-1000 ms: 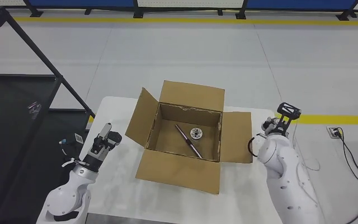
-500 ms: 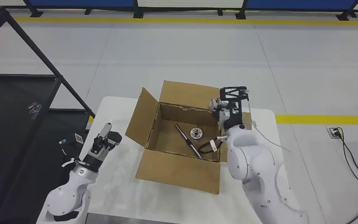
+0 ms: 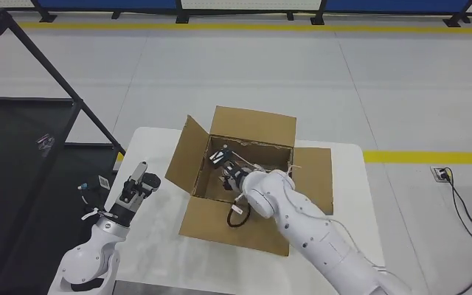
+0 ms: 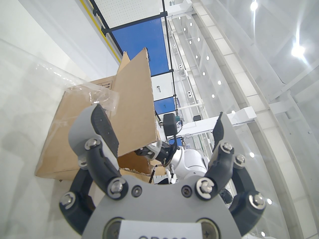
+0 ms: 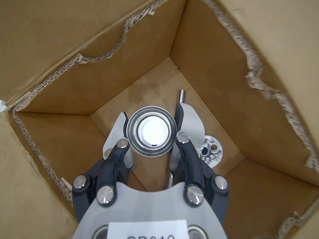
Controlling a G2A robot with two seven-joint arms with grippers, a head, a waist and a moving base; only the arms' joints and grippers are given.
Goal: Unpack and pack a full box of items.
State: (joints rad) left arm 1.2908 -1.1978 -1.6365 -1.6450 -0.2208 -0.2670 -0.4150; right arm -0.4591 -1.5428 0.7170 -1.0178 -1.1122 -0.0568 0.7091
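Plainly the right tool (image 5: pixel 151 112) is down inside the open box (image 3: pixel 234 225). Its two fingers press against opposite sides of a round metal part (image 5: pixel 152 135), a flanged ring with a white centre, which it holds above the box floor. Beneath it on that floor lie a steel rod (image 5: pixel 182 95), one end near a box corner, and a small spoked disc (image 5: pixel 211 150) just beside the rod. The left tool (image 4: pixel 159 115) hangs with fingers spread wide and nothing between them. It is outside the box near its left flap, above the worktop (image 3: pixel 158 243).

The ring looks rigid, smooth and fairly heavy for its size, so I judge it could slip or twist in a pinch across its rim. A hold across the full width, pads square on the flange edge, seems soundest. The rod is likely stiff, slick and prone to roll, and is best taken near its middle. The disc sits flat and low, so its edge gives little to grip. The box walls are torn, soft cardboard and will give if bumped.
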